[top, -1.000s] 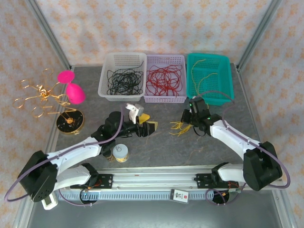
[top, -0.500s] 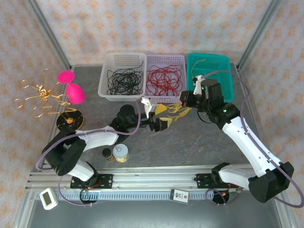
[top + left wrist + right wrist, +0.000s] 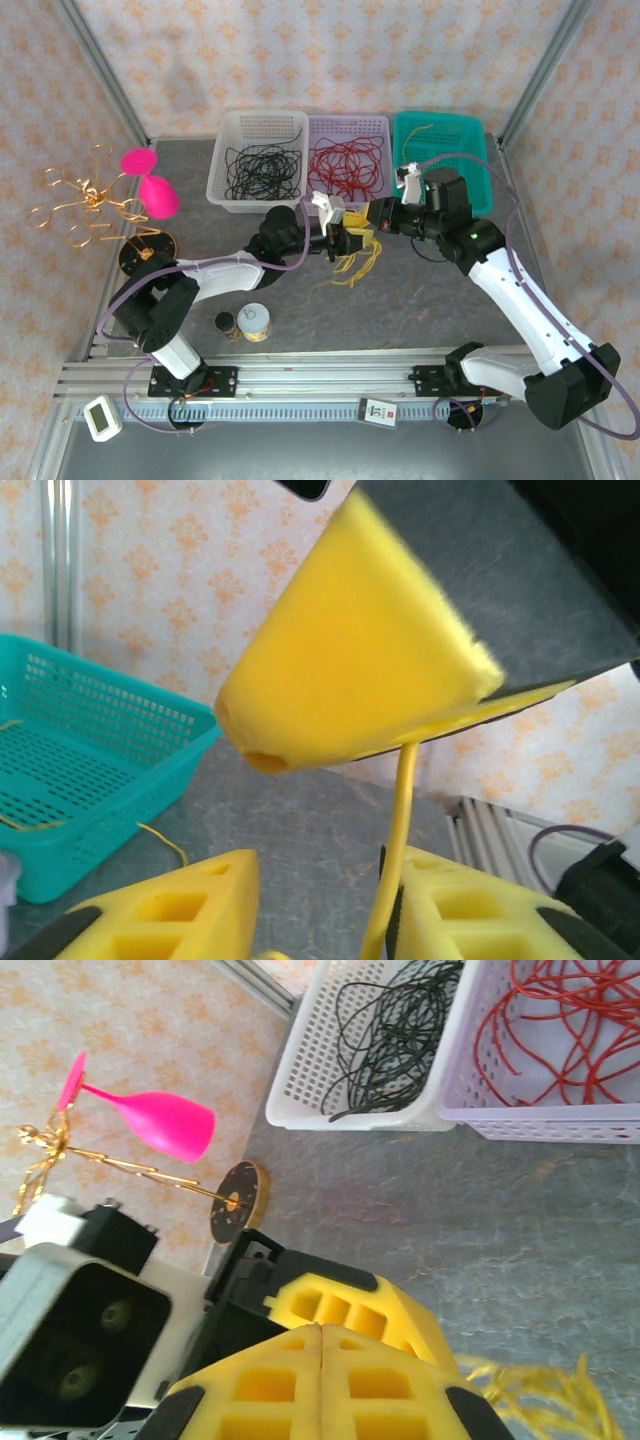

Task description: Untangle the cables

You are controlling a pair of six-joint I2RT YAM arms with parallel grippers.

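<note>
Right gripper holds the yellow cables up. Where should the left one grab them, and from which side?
I'd take the single strand hanging from the right gripper, just under its grip: it runs straight there, apart from the loose cables dangling below. Come in level from the left, the left gripper straddling it.

A robot lab cell: left arm [image 3: 200, 275] and right arm [image 3: 520, 290] bolted to a rail [image 3: 300, 372], table [image 3: 430, 315] walled by patterned cloth [image 3: 330, 50].
</note>
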